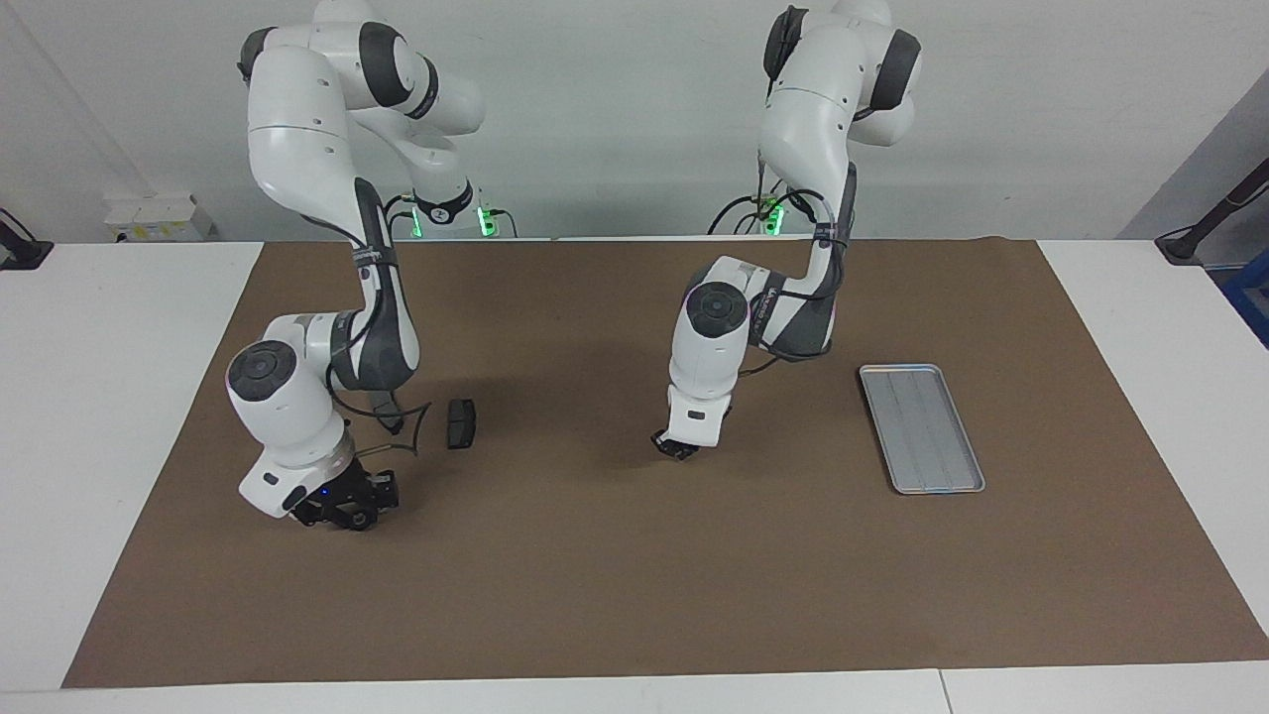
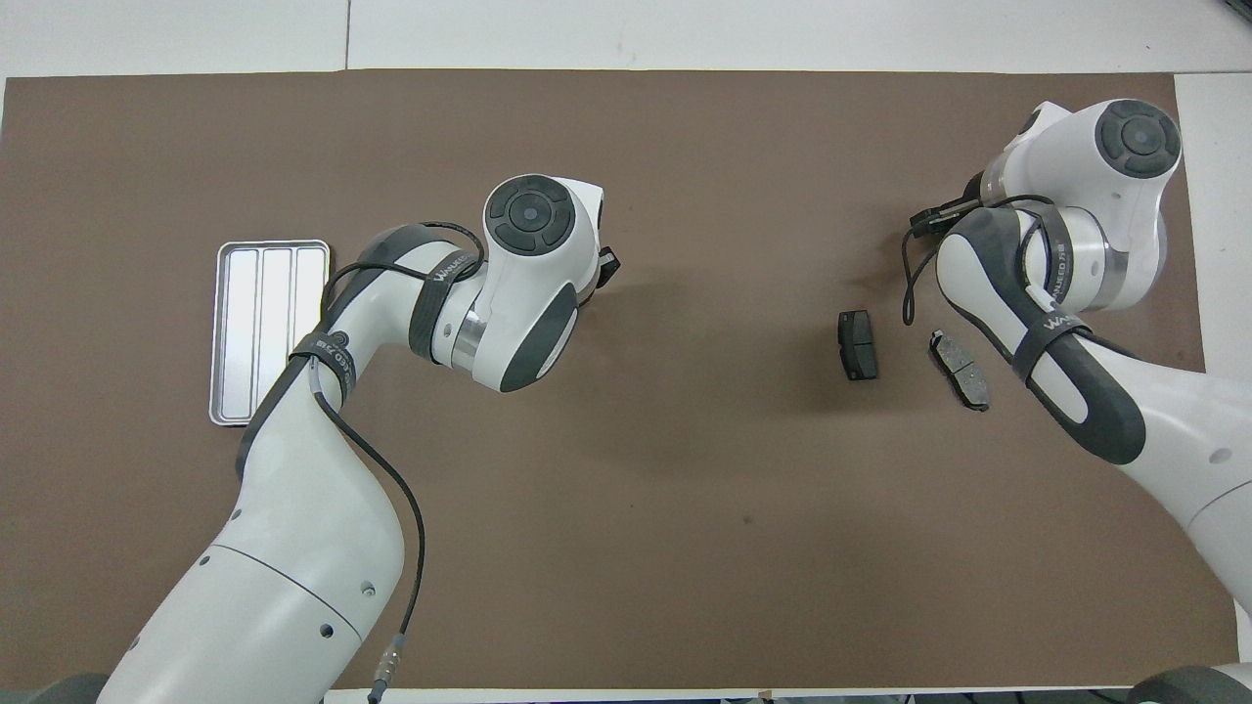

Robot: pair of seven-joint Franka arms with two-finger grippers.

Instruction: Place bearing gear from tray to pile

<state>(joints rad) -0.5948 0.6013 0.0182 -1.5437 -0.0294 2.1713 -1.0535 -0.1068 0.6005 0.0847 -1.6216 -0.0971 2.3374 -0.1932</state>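
Bearing gear: not to be seen anywhere, neither on the tray nor on the mat, so its long axis and heading cannot be told
Tray (image 1: 922, 426): bare ribs showing, at the left arm's end, long axis running toward and away from the robots
Left gripper (image 1: 677, 446): low over the middle of the mat, between tray and pile; open or closed, loaded or not, cannot tell
Pile: two dark brake pads (image 2: 858, 344) (image 2: 959, 370) side by side at the right arm's end
Right gripper (image 1: 347, 501): waiting low just beside the pile, partly closed, loaded or not cannot be told
Progress: judging by the bare tray, pickup looks done; delivery to the pile is left
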